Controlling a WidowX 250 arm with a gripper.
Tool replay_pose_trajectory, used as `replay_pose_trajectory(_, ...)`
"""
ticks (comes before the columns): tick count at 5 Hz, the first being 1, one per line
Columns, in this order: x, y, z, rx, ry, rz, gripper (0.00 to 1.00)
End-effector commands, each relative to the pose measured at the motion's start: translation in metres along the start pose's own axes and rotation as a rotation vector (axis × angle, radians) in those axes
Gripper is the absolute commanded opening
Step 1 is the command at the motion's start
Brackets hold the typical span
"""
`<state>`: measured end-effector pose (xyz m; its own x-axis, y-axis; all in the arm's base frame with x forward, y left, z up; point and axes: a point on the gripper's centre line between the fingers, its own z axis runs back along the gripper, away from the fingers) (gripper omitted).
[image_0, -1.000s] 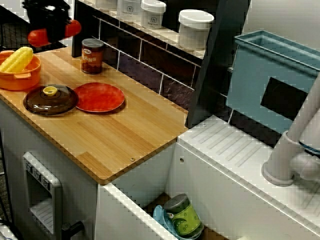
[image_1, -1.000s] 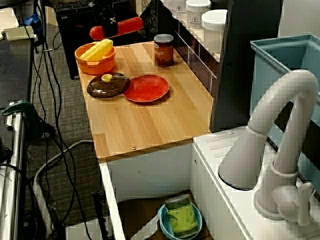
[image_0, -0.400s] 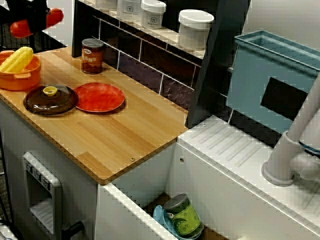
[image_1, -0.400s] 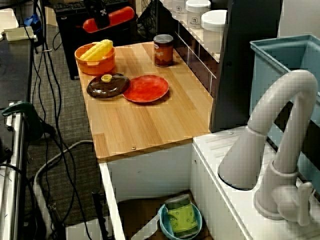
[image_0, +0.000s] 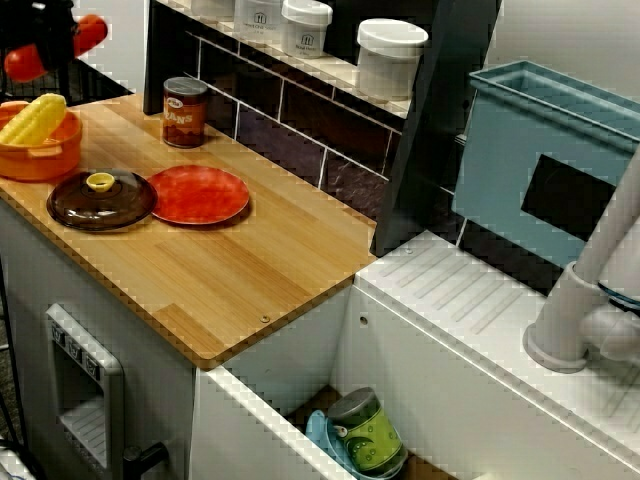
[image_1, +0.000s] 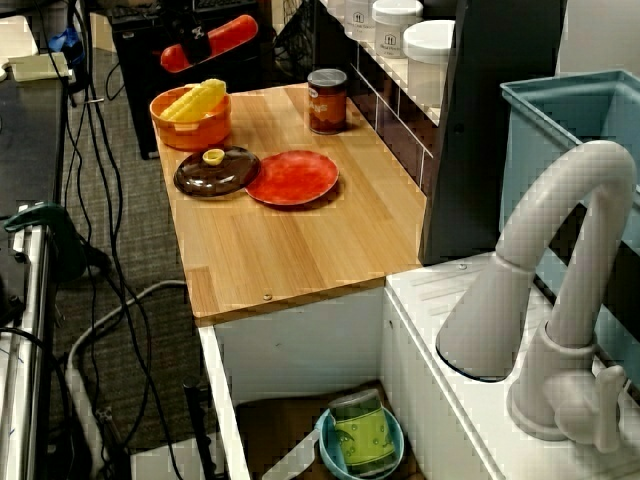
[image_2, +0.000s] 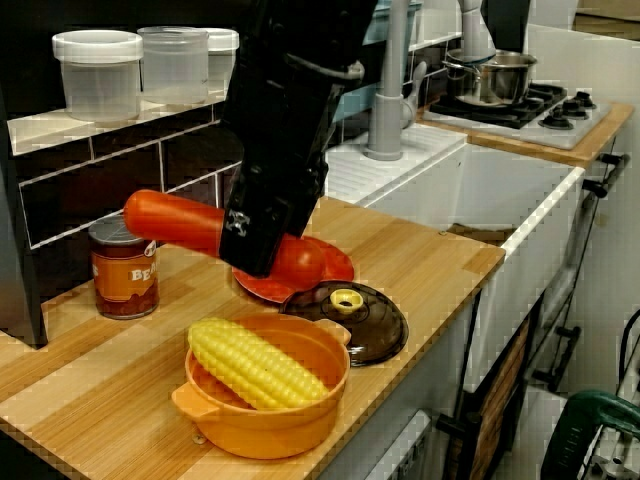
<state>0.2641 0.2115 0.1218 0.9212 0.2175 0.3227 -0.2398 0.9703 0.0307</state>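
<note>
The gripper is clamped across the middle of a red sausage, which hangs in the air above and a little beyond the orange pot holding the corn; carrying it well, I judge, calls for a firm central hold so the long ends neither droop nor twist, and height enough to clear the corn. The pot sits at one end of the wooden counter; just beside it lie a brown lid and a red plate; a can stands near it by the tiled wall; the sink and tap are well apart from it; cables trail over the floor below it.
</note>
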Motion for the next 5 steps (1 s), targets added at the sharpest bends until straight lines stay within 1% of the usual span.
replay_pose_trajectory(1,0.003,0.013,0.011,0.042,-0.086,0.028,0.0)
replay_pose_trajectory(3,-0.002,0.009,0.003,0.053,-0.091,0.038,0.0)
replay_pose_trajectory(5,-0.002,0.003,-0.005,0.054,-0.064,0.053,0.0)
